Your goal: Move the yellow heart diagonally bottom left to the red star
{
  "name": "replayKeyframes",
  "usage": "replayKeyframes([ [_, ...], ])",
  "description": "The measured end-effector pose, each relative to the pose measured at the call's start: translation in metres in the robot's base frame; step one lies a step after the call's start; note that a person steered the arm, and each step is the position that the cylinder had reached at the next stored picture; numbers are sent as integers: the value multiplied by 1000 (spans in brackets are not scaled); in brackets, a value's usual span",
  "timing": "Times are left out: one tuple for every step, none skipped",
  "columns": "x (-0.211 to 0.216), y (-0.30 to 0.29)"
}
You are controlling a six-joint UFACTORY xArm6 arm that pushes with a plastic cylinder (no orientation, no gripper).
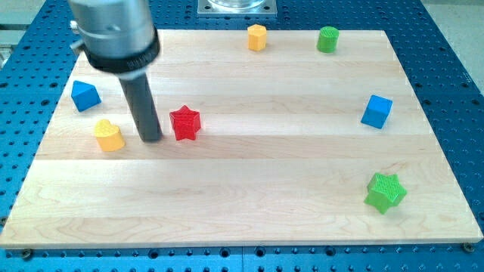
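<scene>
The yellow heart (110,135) lies on the wooden board at the view's left. The red star (184,122) lies to its right and slightly higher. My tip (150,139) stands between them, a little right of the heart and just left of the star, touching neither as far as I can tell. The dark rod rises from it to the grey arm body at the view's top left.
A blue block (85,95) lies above the heart. A yellow hexagonal block (257,36) and a green cylinder (327,38) sit at the top edge. A blue cube (376,111) is at the right, a green star (386,191) at the bottom right.
</scene>
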State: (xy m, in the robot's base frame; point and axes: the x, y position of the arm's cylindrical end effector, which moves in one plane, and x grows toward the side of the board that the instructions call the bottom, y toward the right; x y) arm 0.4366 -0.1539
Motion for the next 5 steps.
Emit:
replayKeyframes([
  [-23, -70],
  [45, -87],
  [62, -21],
  [34, -104],
  [-9, -46],
])
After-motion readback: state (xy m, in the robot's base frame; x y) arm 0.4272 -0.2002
